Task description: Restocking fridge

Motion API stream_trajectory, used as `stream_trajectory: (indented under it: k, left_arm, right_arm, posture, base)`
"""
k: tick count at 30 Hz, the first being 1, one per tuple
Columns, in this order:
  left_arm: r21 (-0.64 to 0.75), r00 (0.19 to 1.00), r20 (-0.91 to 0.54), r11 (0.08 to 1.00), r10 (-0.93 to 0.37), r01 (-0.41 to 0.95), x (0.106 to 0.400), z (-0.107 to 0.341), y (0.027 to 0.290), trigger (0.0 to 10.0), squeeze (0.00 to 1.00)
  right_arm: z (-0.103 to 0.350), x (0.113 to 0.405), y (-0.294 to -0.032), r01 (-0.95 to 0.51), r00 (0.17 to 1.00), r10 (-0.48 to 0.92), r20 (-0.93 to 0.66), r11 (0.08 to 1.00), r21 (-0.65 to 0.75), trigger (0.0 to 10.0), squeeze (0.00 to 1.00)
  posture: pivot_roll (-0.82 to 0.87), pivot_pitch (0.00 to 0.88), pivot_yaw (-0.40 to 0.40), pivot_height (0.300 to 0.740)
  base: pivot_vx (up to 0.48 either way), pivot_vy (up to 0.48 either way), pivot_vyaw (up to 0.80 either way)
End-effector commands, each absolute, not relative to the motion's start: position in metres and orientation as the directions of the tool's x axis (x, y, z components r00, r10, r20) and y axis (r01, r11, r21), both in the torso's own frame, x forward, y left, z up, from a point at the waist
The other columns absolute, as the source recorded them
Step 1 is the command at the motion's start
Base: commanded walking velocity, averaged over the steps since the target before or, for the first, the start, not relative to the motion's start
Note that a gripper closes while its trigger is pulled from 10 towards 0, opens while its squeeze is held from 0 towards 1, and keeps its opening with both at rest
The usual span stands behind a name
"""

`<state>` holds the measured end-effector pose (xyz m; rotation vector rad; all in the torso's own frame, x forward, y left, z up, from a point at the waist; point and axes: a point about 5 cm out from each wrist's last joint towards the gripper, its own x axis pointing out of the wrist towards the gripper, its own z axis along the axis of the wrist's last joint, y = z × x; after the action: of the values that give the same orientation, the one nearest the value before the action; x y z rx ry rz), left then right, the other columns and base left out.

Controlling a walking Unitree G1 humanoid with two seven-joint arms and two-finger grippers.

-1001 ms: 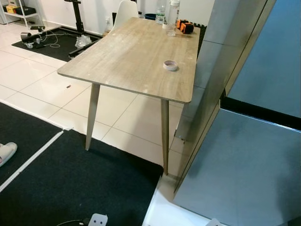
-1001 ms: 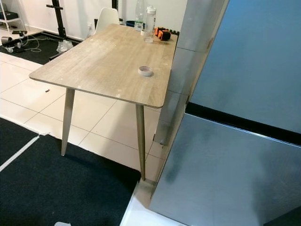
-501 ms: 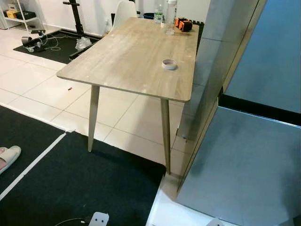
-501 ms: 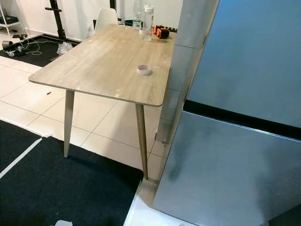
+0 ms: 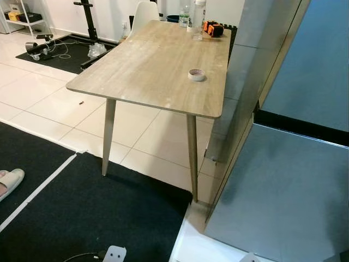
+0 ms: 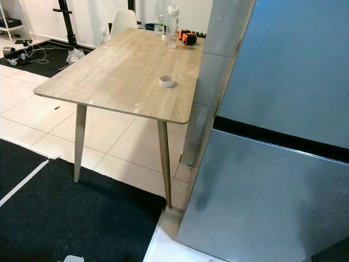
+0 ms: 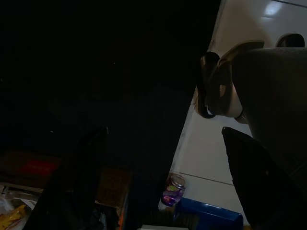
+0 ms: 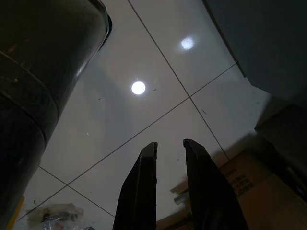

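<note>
Fridge [image 6: 272,164]: grey doors shut, at 3 o'clock of the head views, just beside the wooden table [image 5: 152,60].
Table: tape roll [image 5: 196,75] near its 3 o'clock edge; bottles [image 5: 198,19] at 12 o'clock.
Right gripper [image 8: 168,158]: hangs over white floor tiles [image 8: 144,120], fingers slightly parted, grasping nothing.
Left gripper [image 7: 163,163]: dark view, fingers spread wide, nothing between them; a purple can [image 7: 172,189] on the floor beyond.

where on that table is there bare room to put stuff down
Most of the wooden table is bare: the whole near end and left side, up to the tape roll by the right edge. The far end is crowded with bottles and an orange-black tool.
</note>
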<state>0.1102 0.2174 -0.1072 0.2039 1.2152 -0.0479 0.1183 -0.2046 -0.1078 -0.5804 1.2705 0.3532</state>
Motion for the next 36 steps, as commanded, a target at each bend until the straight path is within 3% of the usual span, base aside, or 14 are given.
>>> stream_trajectory:
  k: [1, 36]
  left_arm:
    - [0.115, 0.34, -0.939, 0.982, 0.057, 0.153, 0.1069, -0.1091, 0.2114, 10.0, 0.0]
    - [0.126, 0.354, -0.933, 0.983, 0.071, 0.134, 0.1127, -0.1063, 0.2184, 10.0, 0.0]
  right_arm:
    - [-0.1067, 0.1187, -0.2104, -0.548, 0.275, -0.084, -0.958, 0.805, -0.228, 10.0, 0.0]
    - [-0.1059, 0.1244, -0.2055, -0.5, 0.295, -0.073, -0.953, 0.838, -0.219, 10.0, 0.0]
  posture:
    - [0.06, 0.0, -0.085, 0.74]
    - [0.04, 0.0, -0.062, 0.74]
  base:
    - [0.0, 0.0, 0.0]
    - [0.0, 0.0, 0.0]
